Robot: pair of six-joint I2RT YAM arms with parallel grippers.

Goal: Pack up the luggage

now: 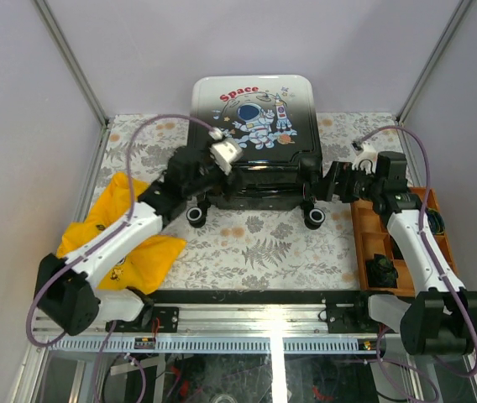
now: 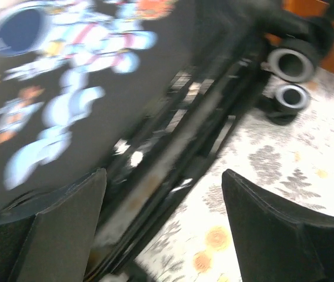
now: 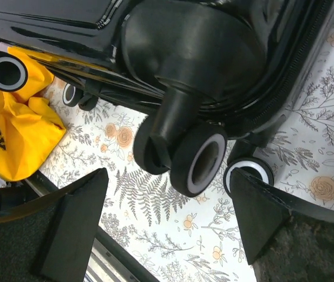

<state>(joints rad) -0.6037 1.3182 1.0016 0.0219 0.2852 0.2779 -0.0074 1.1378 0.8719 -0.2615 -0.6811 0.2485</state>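
- The luggage (image 1: 253,109) lies toward the back of the table (image 1: 247,248), in the middle. Its printed shell faces up, showing the cartoon astronaut and the red "Space" lettering.
- Its wheel end points toward the arms. One near wheel (image 1: 196,215) sits on the left and another (image 1: 314,217) on the right, both on the floral tablecloth.
- The left gripper (image 2: 164,226) is at the suitcase's near-left corner with its jaws spread wide. The dark seam between the two shells runs through the gap between them.
- That wrist view is blurred, so I cannot tell whether either finger touches the shell. Nothing is clamped.
- I also cannot tell from that view whether the case is zipped.
- The right gripper (image 3: 167,223) is at the near-right corner, also wide open and gripping nothing.
- Its black fingers (image 3: 67,232) stand apart below a white-and-black caster (image 3: 199,160), with bare tablecloth between them.
- A yellow fabric bag (image 1: 117,243) with black lettering lies on the left side of the table. It is partly under the left arm and near the suitcase's left wheel.
- An orange compartment tray (image 1: 363,220) sits along the right edge beside the right arm. There is a small dark item (image 1: 381,269) in one of its sections.
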